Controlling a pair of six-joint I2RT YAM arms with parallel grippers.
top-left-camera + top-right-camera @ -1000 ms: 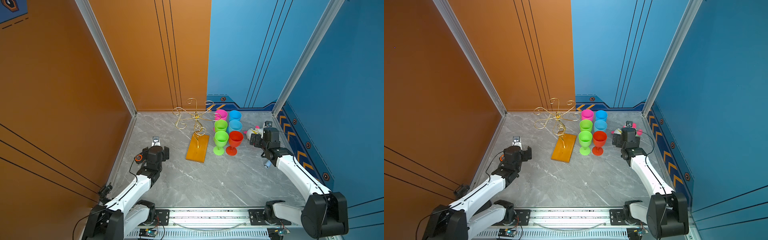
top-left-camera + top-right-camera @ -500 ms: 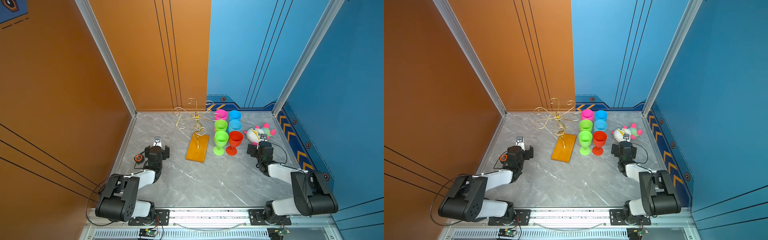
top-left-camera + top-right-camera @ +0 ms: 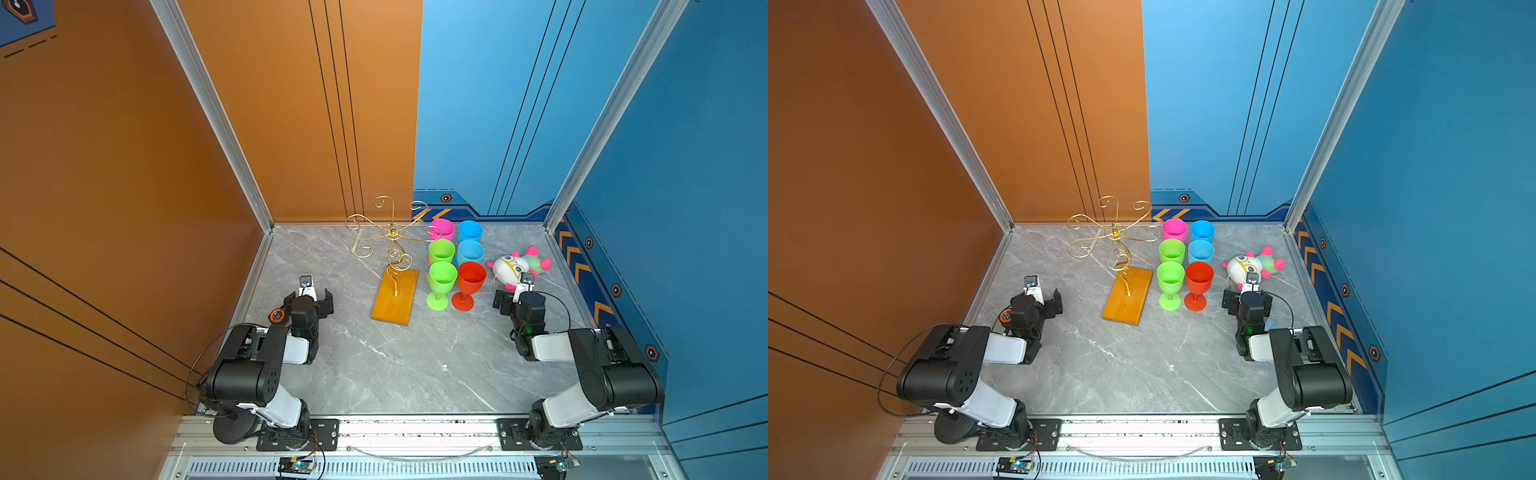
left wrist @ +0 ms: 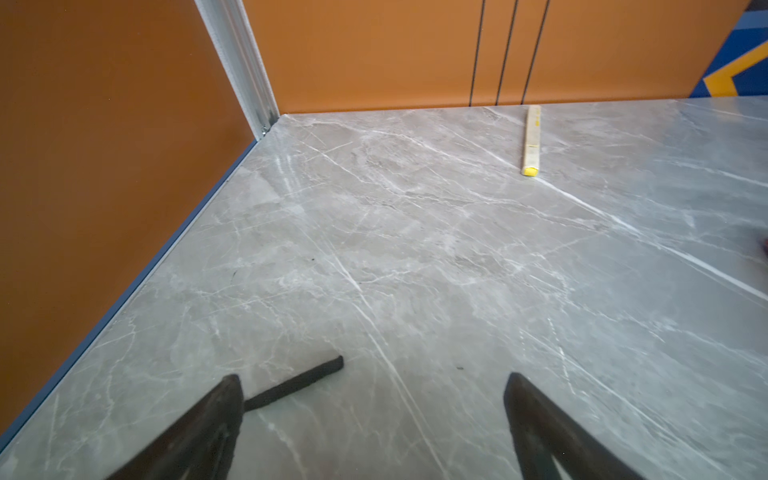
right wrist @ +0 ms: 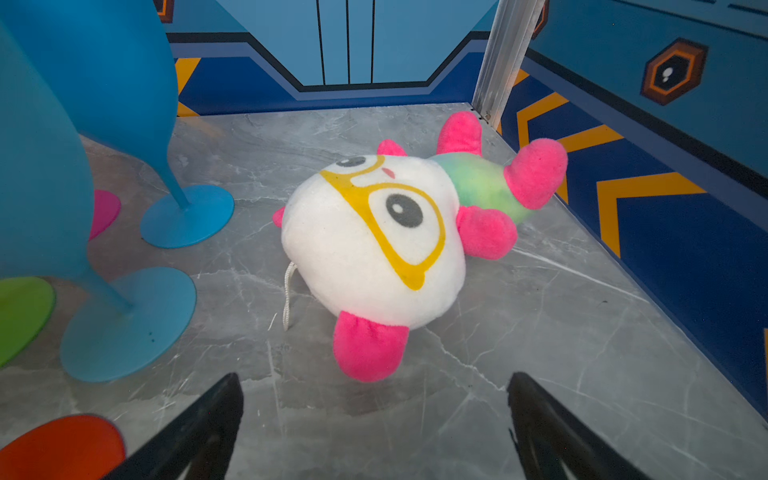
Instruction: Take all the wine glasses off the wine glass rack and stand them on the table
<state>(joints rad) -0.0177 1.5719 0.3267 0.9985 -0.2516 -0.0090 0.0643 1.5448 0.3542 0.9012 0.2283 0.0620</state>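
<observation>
Left end effector [image 4: 374, 376] and right end effector [image 5: 374, 376] both gape, gripping nothing (each near its desk [image 3: 395, 365] edge); six glasses [image 3: 441, 276] stand just beside the rack [image 3: 395, 301].

A robot-testing booth in a lab, not a lived-in room: glossy orange panel walls [image 3: 124, 166] and blue panel walls [image 3: 685, 187], joined by bare aluminium corner posts [image 3: 219, 124], box in a grey marble-patterned surface [image 3: 395, 365]. Two black-and-white robot arms [image 3: 249, 374] are bolted to an aluminium rail [image 3: 415, 428] along its front edge.
</observation>
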